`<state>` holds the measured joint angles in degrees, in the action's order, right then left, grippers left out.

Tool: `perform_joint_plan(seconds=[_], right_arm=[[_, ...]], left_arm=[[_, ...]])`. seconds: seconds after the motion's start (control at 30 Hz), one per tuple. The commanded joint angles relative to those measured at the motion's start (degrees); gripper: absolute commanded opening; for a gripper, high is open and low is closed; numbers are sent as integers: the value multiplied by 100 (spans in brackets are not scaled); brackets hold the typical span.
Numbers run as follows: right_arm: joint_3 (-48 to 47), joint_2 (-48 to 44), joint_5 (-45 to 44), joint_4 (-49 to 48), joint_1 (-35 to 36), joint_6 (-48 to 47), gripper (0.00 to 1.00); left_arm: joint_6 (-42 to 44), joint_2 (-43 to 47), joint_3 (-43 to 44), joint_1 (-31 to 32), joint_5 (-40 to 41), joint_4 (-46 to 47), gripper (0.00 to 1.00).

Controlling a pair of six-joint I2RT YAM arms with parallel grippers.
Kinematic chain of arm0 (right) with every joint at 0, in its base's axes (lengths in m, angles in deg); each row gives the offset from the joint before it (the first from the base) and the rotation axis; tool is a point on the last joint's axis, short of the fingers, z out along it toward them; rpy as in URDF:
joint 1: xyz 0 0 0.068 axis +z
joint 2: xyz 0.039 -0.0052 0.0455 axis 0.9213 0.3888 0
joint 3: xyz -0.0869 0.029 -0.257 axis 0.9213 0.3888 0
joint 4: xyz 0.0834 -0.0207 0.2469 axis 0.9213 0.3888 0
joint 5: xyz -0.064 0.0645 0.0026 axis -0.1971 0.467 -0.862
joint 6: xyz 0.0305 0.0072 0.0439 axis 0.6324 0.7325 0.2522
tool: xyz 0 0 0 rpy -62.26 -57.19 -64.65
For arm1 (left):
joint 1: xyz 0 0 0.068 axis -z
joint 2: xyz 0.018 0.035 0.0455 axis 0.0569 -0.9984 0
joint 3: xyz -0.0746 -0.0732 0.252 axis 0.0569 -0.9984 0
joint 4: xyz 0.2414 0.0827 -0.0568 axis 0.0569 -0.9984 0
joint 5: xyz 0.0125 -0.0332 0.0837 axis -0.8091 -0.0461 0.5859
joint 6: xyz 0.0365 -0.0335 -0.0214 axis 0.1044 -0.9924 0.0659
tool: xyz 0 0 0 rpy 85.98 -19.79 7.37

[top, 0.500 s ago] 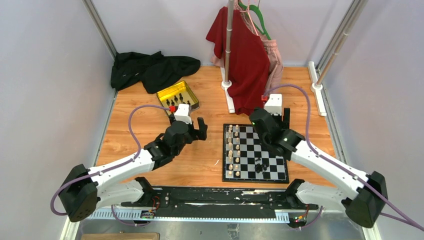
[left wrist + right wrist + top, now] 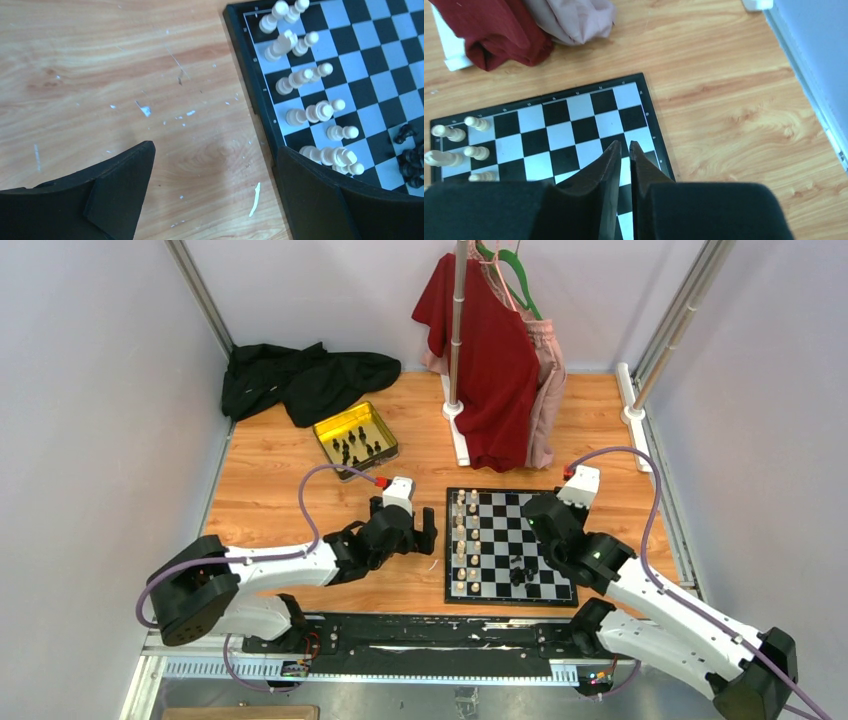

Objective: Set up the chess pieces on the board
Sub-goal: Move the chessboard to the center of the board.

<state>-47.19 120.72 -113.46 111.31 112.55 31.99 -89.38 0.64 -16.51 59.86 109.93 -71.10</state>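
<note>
Board [image 2: 500, 525] lies partly under the right arm [image 2: 640, 590], gold tray [image 2: 345, 420] well apart.

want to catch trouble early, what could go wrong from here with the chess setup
1. The open left gripper sits at the left edge of the board, one finger close to the white pieces. A small swing could topple them.
2. The black pieces are bunched tightly on the board. The nearly shut right gripper may bump neighbours when picking one.
</note>
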Motion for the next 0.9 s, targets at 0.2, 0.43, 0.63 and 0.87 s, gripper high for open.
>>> perform_joint_plan(seconds=[0.2,0.43,0.63,0.87], right_arm=[[606,58,1047,323,-1219,1189,13],[920,-165,1717,124,-2127,1244,12],[1104,-219,2160,41,-2651,1450,11],[1307,-294,2562,-94,-3078,1690,11]], left_arm=[[-402,-449,-205,220,-13,477,97],[-389,-662,-138,251,-184,523,92],[-385,-823,-117,276,-238,523,91],[-345,-896,-135,290,-220,527,91]])
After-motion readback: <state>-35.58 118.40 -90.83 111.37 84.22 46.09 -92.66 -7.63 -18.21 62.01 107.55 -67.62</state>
